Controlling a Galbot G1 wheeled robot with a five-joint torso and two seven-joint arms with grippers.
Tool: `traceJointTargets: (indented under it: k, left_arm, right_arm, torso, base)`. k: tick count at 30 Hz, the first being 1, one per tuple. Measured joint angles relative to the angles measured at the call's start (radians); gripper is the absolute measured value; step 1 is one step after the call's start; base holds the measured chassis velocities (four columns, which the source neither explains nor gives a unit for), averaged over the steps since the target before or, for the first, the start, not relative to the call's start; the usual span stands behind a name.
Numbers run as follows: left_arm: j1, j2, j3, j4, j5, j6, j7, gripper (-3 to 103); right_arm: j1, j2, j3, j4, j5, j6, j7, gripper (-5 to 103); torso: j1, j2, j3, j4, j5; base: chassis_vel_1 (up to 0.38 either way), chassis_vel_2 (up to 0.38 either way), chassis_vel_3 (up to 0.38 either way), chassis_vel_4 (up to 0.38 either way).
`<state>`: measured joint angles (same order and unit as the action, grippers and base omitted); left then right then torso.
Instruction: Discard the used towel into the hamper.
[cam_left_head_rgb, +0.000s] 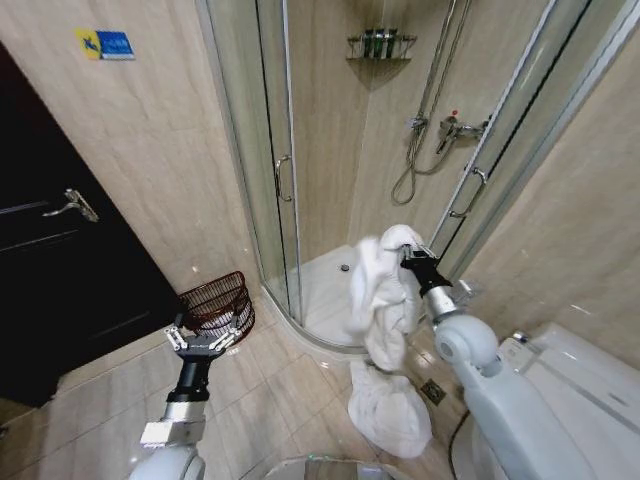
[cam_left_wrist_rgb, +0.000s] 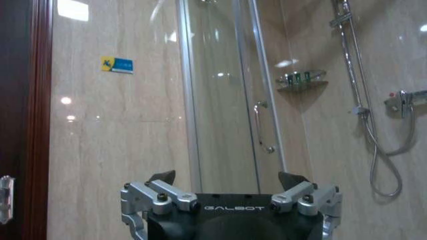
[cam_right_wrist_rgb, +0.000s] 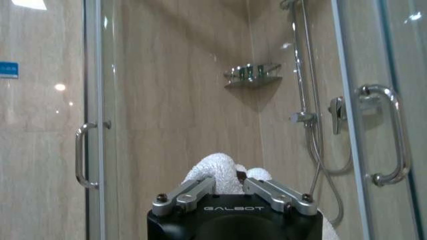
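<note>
Before the glass shower enclosure (cam_left_head_rgb: 300, 200), one white towel (cam_left_head_rgb: 385, 330) hangs from the right gripper (cam_left_head_rgb: 408, 258), whose fingers are clenched on its upper folds; its lower end hangs free above a separate white heap on the tiled floor (cam_left_head_rgb: 270, 390). One hamper (cam_left_head_rgb: 215, 300), a dark reddish-brown wire basket, stands on the floor against the beige wall, between the dark door (cam_left_head_rgb: 60, 250) and the shower. The left gripper (cam_left_head_rgb: 205, 335) hovers just in front of the hamper, fingers spread apart and gripping nothing. One toilet (cam_left_head_rgb: 570, 390) sits at the right.
</note>
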<state>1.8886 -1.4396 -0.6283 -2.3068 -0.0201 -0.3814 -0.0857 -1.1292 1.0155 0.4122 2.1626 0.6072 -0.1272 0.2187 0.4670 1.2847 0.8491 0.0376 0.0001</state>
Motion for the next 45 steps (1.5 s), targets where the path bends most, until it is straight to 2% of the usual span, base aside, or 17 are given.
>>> traceJointTargets:
  k: [8, 12, 19, 23, 26, 45]
  left_arm:
    - [0.001, -0.003, 0.008, -0.004, 0.006, -0.002, -0.002, 100]
    - [0.003, -0.002, -0.003, -0.014, -0.004, -0.002, -0.003, 100]
    - [0.005, -0.003, 0.0, -0.016, -0.008, 0.003, -0.003, 100]
    - [0.007, -0.005, 0.001, -0.015, -0.011, 0.004, -0.003, 100]
    - [0.007, -0.004, -0.001, -0.015, -0.016, 0.003, -0.003, 100]
    - [0.028, 0.007, -0.044, -0.014, -0.049, -0.006, 0.014, 100]
  right_arm:
    - [-0.028, -0.009, 0.007, 0.084, 0.0, -0.001, 0.017, 5]
    - [-0.08, -0.016, 0.023, 0.179, 0.008, -0.03, 0.051, 5]
    - [-0.209, 0.019, 0.033, 0.286, -0.026, -0.055, 0.068, 5]
    - [-0.275, 0.059, 0.033, 0.308, -0.124, -0.06, 0.04, 5]
    - [-0.286, 0.071, 0.028, 0.306, -0.16, -0.061, 0.026, 5]
    - [-0.3, 0.101, 0.001, 0.296, -0.237, -0.044, -0.025, 5]
  torso:
    - [0.0, 0.0, 0.0, 0.0005, -0.0002]
    - [0.0, 0.0, 0.0, 0.0006, -0.0002]
    - [0.0, 0.0, 0.0, 0.0003, -0.0001]
    - [0.0, 0.0, 0.0, 0.0003, -0.0002]
    - [0.0, 0.0, 0.0, 0.0003, -0.0001]
    - [0.0, 0.0, 0.0, 0.0003, -0.0002]
  base:
    - [0.0, 0.0, 0.0, 0.0]
    - [0.0, 0.0, 0.0, 0.0]
    - [0.0, 0.0, 0.0, 0.0]
    - [0.0, 0.0, 0.0, 0.0]
    - [0.0, 0.0, 0.0, 0.0]
    - [0.0, 0.0, 0.0, 0.0]
